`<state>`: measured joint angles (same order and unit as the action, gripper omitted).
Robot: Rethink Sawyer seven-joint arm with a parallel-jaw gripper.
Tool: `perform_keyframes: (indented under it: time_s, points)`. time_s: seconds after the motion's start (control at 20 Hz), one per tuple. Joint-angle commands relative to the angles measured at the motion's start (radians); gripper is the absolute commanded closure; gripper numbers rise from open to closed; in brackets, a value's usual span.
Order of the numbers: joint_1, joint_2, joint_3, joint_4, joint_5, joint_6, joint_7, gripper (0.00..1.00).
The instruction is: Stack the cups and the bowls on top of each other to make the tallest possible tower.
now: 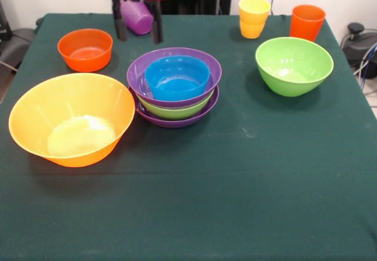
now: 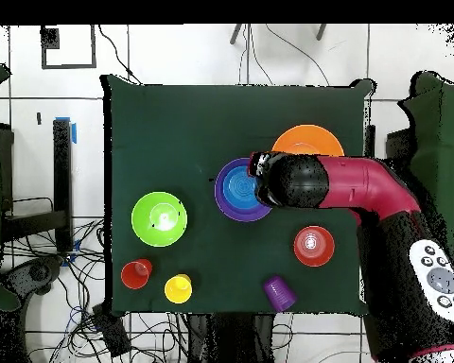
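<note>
- Fingers point(image 1: 120, 20) of the black gripper point(image 1: 139, 37) hang spread apart with nothing between them, as far as the front view shows. The ribbed purple plastic cup point(image 1: 138, 16) seen in the gap lies on its side on the cloth behind them.
- From above, the red and black arm point(image 2: 349, 184) reaches out from the robot-side edge, and its head sits over the tower point(image 1: 174, 99). That placing suits either setting something down or lifting away; I cannot tell which.
- The tower stands near the middle of the green-clothed worktop point(image 1: 235, 190). It has a wide purple bowl at the base, a green one in it, a second purple one on that, and the small glossy blue bowl point(image 1: 177, 77) nested on top. Nesting keeps it steady but adds little height.
- The very large yellow-orange plastic bowl point(image 1: 70, 119) lies just beside the tower, toward the robot's right-hand edge and the side away from the robot. As the widest piece it would probably serve best as a base.
- The small red-orange bowl point(image 1: 85, 50) sits near the right-hand edge, closer to the robot.
- The loose glossy green bowl point(image 1: 293, 66) rests toward the left-hand edge, well apart from the tower.
- The nested yellow-orange tumblers point(image 1: 254, 17) and the orange-red tumbler point(image 1: 307, 22) stand near the robot-side left corner, upright and not yet stacked on anything else.
- The purple cup lies by the robot-side edge and is, I judge, the nearest piece to fetch.
</note>
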<state>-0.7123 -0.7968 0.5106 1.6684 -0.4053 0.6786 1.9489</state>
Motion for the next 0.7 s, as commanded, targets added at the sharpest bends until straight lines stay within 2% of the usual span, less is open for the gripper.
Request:
perform_keyframes:
  time_s: [0.05, 0.35, 0.7]
  points:
    - [0.089, -0.06, 0.027, 0.099, 0.034, 0.125, -0.021, 0.0]
    - [0.14, -0.112, -0.003, 0.134, 0.074, 0.128, 0.027, 0.0]
    - [0.21, -0.115, -0.058, 0.189, 0.075, 0.028, 0.11, 0.0]
